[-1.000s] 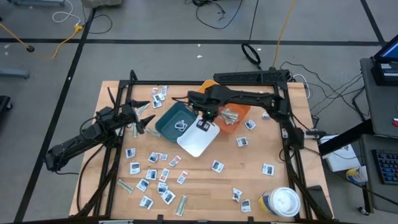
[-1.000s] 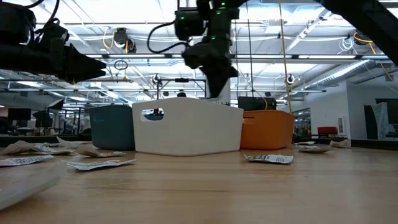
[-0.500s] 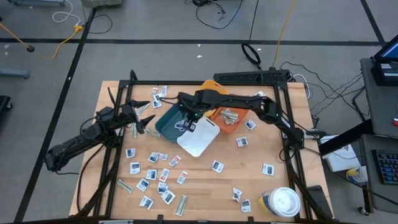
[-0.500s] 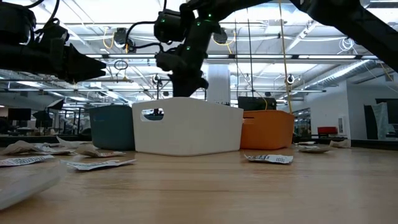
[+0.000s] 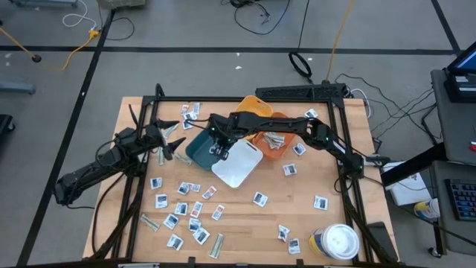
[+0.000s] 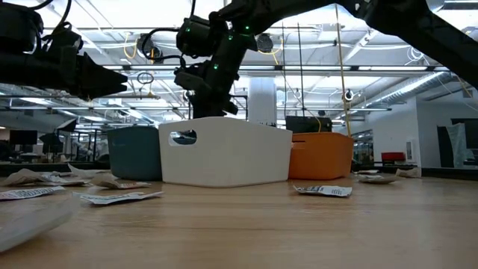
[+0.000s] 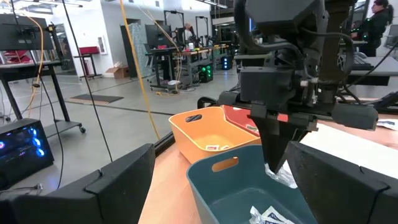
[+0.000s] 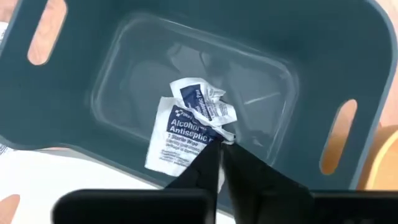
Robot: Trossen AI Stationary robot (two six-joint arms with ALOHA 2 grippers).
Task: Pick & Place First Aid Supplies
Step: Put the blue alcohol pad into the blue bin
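One second was enough for the right gripper (image 5: 217,148) to swing off the white bin (image 5: 238,165), where it had hung with a white packet in its jaws, and across to the teal bin (image 5: 202,145). By this moment it hung over that bin's inside, just above the rim in the low view, with the arm reaching in from the counter's right side. In the right wrist view the jaws stood narrow, tips almost together, and a crumpled white packet with blue print (image 8: 205,102) sat right at those tips, above an alcohol wipe (image 8: 175,136) lying flat on the bin's floor. Whether the crumpled packet was still pinched or had just dropped free, I could not tell; the left wrist view showed a pale scrap at the tips, which hinted it was still held.

My reading was that this carry was nearly over: one more supply was at its bin, and only the release and lift-out remained. Far more work waited, since many packets and grey-green strips (image 5: 184,207) still lay scattered over the counter (image 5: 245,223). The left gripper (image 5: 169,141) waited near the counter's left edge, jaws spread wide and holding nothing
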